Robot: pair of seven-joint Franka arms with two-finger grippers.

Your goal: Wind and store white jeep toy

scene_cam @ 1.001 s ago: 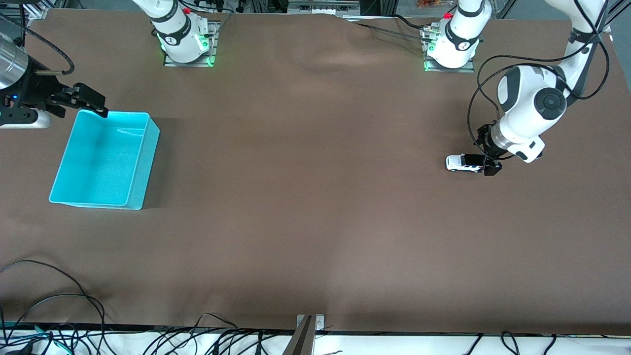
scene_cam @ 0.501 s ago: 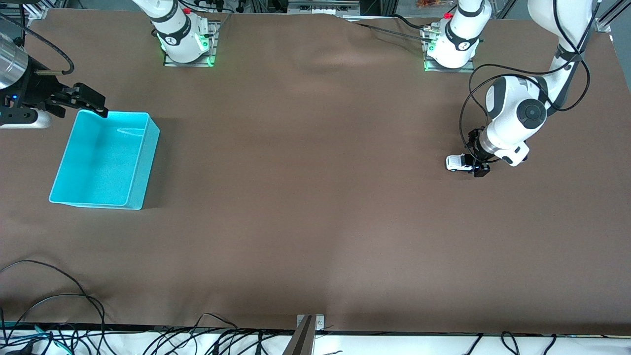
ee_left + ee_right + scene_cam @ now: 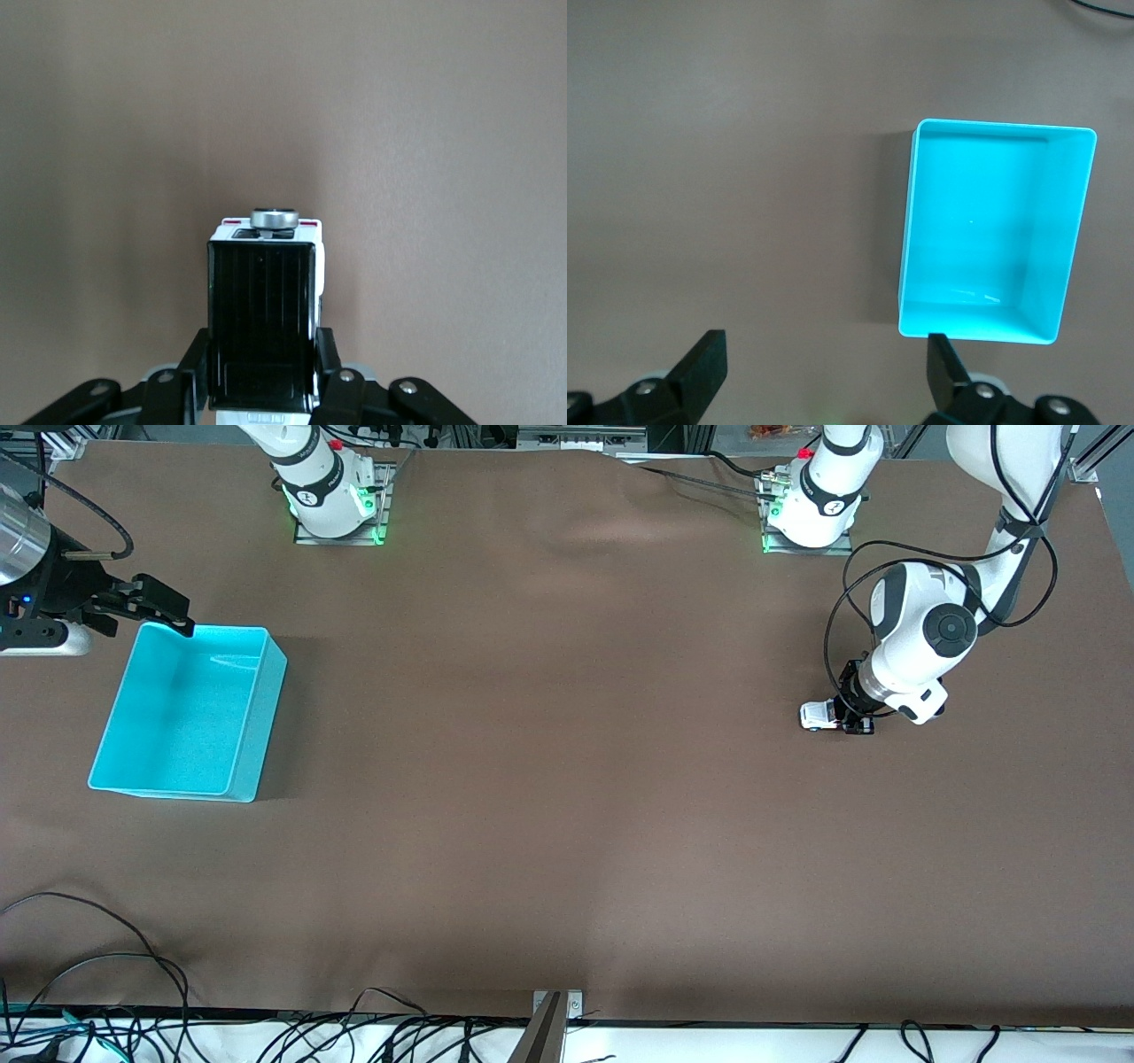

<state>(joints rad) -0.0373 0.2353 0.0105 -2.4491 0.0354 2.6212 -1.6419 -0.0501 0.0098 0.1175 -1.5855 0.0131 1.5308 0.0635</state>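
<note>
The small boxy white plastic jeep toy [image 3: 817, 716] with a black roof [image 3: 262, 314] stands upright on its wheels on the brown counter [image 3: 567, 797] toward the left arm's end, a silver spare wheel [image 3: 274, 219] on its rear, clamped at both sides by the left hand [image 3: 854, 719]

I see even overhead light, a soft shadow beside the cyan bin [image 3: 186, 708], and glare inside it.
</note>
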